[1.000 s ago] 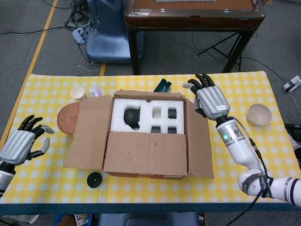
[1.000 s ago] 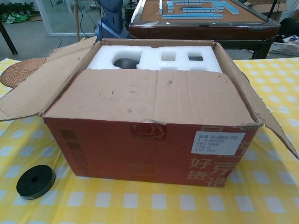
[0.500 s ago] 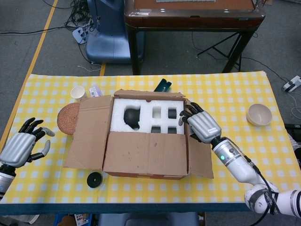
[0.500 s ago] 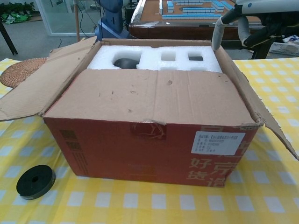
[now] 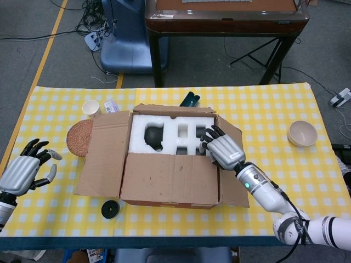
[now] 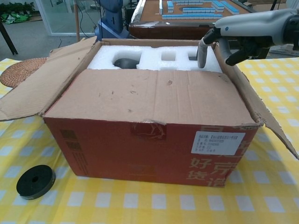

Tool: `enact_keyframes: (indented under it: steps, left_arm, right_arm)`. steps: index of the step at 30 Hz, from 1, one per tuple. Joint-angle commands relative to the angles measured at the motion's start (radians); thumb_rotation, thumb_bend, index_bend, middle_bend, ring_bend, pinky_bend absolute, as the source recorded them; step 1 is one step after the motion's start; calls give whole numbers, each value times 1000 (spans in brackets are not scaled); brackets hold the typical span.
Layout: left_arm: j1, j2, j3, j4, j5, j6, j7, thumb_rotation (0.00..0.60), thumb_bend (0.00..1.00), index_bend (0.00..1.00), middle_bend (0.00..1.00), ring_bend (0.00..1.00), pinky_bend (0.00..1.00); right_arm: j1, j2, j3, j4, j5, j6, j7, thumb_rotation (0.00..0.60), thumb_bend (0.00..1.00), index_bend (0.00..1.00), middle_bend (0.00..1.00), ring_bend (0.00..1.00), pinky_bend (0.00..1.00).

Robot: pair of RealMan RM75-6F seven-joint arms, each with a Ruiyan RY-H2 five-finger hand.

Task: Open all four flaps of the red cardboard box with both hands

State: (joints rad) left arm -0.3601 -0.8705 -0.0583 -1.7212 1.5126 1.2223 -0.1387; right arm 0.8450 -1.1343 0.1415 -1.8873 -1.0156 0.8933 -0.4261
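The box [image 5: 170,164] has one flap [image 5: 169,178] still lying flat over it. The right hand [image 5: 222,150], fingers bent, reaches into the box; the left hand [image 5: 24,172] waits spread.

The yellow-checked bench [image 5: 274,109] carries the red cardboard box [image 6: 154,149], woven mat [image 5: 78,137], paper cup [image 5: 91,107], bowl [image 5: 303,133] and black disc [image 5: 111,209].

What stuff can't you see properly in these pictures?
- The dark thing in the white foam: both views show only its top, the foam hides the rest.
- Right hand: chest view shows the back of the hand and fingers; whether they touch the foam is unclear.
- Left hand: missing from chest view.
- Box label: print too small.
- Front flap: covers the foam beneath.
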Motion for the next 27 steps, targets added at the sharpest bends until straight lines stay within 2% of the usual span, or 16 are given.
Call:
enact_keyframes:
  steps: [1, 14, 27]
  left_arm:
    - [0, -2, 1, 5, 2, -2, -6, 102, 547, 435, 351, 117, 0]
    - [-7, -11, 0, 23, 6, -11, -22, 104, 547, 436, 351, 118, 0]
    - [-26, -26, -8, 20, -1, -32, 2, 104, 548, 435, 351, 118, 0]
  right_arm:
    - [6, -11, -12, 5, 4, 5, -25, 600, 1000, 396, 242, 71, 0]
    - [-9, -14, -42, -11, -17, 34, -51, 600, 1000, 403, 242, 71, 0]
    - [-109, 89, -39, -103, -194, 124, 117, 600, 1000, 404, 241, 72, 0]
